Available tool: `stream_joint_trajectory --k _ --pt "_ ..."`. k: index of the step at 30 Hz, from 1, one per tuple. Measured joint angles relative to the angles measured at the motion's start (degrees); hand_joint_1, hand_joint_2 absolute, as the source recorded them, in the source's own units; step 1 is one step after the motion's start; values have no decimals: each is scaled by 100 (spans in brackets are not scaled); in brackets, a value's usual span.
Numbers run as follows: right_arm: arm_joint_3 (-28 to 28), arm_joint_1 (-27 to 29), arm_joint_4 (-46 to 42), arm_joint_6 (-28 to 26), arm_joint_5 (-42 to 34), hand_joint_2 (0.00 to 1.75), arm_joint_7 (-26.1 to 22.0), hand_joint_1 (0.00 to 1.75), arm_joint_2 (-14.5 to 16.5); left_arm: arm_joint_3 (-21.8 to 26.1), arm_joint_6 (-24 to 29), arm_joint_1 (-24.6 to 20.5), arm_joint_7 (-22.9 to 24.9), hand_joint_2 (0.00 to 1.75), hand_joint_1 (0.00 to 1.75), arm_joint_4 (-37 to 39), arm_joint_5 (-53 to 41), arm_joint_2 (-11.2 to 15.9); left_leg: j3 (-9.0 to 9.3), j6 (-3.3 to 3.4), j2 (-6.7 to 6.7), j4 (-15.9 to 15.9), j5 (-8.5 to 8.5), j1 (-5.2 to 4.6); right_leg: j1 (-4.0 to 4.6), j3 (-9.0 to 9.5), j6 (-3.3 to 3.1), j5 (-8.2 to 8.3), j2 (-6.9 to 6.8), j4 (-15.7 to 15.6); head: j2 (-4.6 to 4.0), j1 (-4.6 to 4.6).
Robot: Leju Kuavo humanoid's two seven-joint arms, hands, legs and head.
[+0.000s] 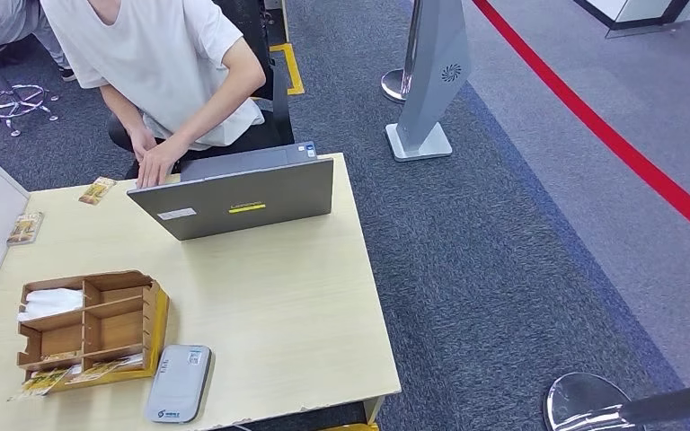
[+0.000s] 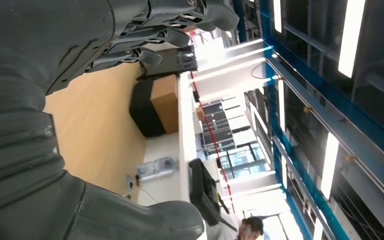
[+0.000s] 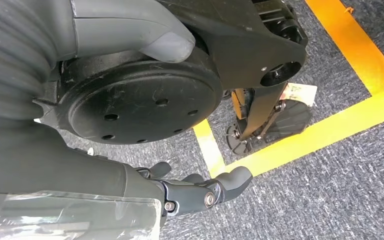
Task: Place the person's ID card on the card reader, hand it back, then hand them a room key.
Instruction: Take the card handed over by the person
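Light wood-grain table (image 1: 260, 305) w/ a flat grey rounded-rectangle card reader (image 1: 178, 383) at the near edge, just right of an open brown wooden compartment organiser (image 1: 90, 325). That box holds white folded paper in its far-left cell and thin yellowish printed cards (image 1: 99, 367) in its near row, prob. the room keys; one pokes out at the near-left corner. Two more small printed cards lie far left on the table: one (image 1: 97, 190) just left of the person's hand (image 1: 157, 162), another (image 1: 25, 228) nearer the left edge. Can't tell which, if any, is the ID card. Person in a white t-shirt sits at the far side behind a grey open laptop (image 1: 234, 193). Left hand (image 2: 160, 30) is raised, fingers loosely apart, nothing in it. Right hand (image 3: 200, 192) hangs over grey carpet w/ yellow tape; fingers partly curled, seem empty, but can't tell open or shut for sure. Handling, as a guess: cards are v. light, thin, stiff, slick, and flat on the table, so hard to get under. Best to slide one to the table edge, or pinch by a short edge btw thumb and finger; gentle hold, no bending.
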Motion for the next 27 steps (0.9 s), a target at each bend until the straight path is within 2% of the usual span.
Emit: stream_joint_trajectory --k 11,14,17,22,27 --pt "22 -2 3 0 -11 175 8 0 1 -107 -8 -67 79 175 0 -25 -145 79 0 0 0 0 0 0 0 1 0 0 0 0 0 0" --pt "79 -8 11 -1 -26 175 32 0 6 -344 -80 -245 290 175 0 -68 -482 284 1 0 2 0 0 0 0 1 -2 2 3 0 0 0" --pt "197 -21 26 3 -92 175 94 0 9 -937 -496 -637 870 175 0 -100 -1161 791 1 0 4 0 0 0 0 6 -3 2 6 0 0 0" --pt "523 -73 67 90 -243 175 296 0 9 -1995 -1880 -1066 2222 175 0 39 -2214 2069 0 -1 11 0 0 2 2 3 -4 3 15 0 0 -1" --pt "668 -91 80 142 -328 175 373 0 9 -2316 -2405 -1166 2728 175 0 161 -2557 2564 0 -1 12 0 0 2 2 3 -4 3 16 0 0 0"
